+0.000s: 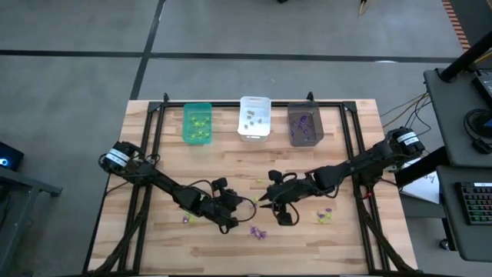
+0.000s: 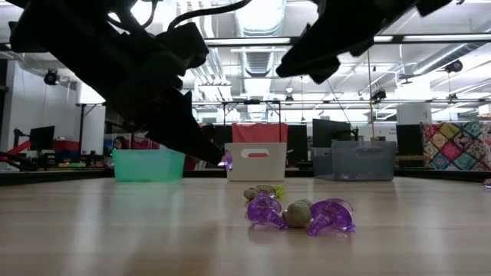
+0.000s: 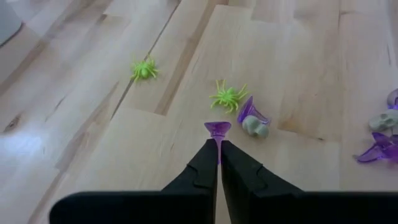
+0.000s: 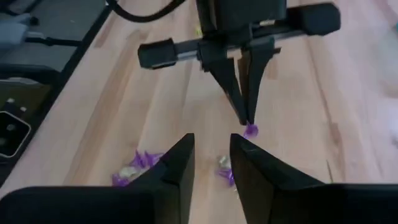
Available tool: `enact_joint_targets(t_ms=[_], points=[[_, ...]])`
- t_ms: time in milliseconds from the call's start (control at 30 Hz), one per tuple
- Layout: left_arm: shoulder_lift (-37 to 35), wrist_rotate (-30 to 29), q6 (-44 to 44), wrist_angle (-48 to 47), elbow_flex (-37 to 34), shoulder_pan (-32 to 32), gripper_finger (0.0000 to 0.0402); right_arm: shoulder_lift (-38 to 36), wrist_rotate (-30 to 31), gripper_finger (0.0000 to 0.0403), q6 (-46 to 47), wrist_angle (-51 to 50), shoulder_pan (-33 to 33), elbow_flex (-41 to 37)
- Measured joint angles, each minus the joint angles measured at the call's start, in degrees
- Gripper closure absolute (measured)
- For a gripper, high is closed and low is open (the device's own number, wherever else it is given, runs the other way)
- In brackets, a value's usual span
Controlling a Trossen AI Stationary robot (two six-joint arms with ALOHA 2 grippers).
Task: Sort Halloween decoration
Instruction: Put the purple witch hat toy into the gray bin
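Note:
My left gripper (image 3: 219, 148) is shut on a small purple trinket (image 3: 217, 129) and hangs above the table's near middle (image 1: 250, 203). My right gripper (image 4: 211, 155) faces it from the right, open and holding nothing, with its fingertips just short of the trinket (image 4: 250, 130). Other Halloween decoration lies loose on the wood: two yellow-green spiders (image 3: 228, 97) (image 3: 144, 69), a purple and grey pair (image 3: 254, 118), and a purple cluster (image 1: 256, 231) near the front edge. Green (image 1: 197, 123), white (image 1: 254, 117) and dark grey (image 1: 305, 125) bins stand at the far edge. My left gripper pinches the purple trinket's thin stem (image 3: 219, 142) between its two fingertips, and the flared end (image 3: 217, 127) sticks out past them. The fingers slant down toward the table. In the low view the trinket (image 2: 225, 160) is lifted clear of the wood.
Each of the three bins holds some small pieces. More trinkets lie at the front right (image 1: 324, 217) and front left (image 1: 185, 220). A black frame (image 1: 154, 115) runs around the tabletop. The two grippers nearly meet at the table's near middle.

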Motion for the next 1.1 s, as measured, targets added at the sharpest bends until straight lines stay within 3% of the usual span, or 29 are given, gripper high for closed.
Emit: enact_joint_targets(t_ms=[300,700,1100], points=[[-0.1,-0.1,3.9,5.3,0.4,0.0,0.0401,0.0,-0.8,0.0253,-1.8,5.8,-2.3,-3.9],[0.0,-3.6,17.6,5.7,6.6,0.1,0.0401,2.6,-0.8,0.025,-0.7,8.9,-2.5,-4.9],[0.1,-4.1,18.9,6.6,7.0,0.1,0.0401,3.9,-0.8,0.025,-3.0,11.0,-2.5,-4.8]])
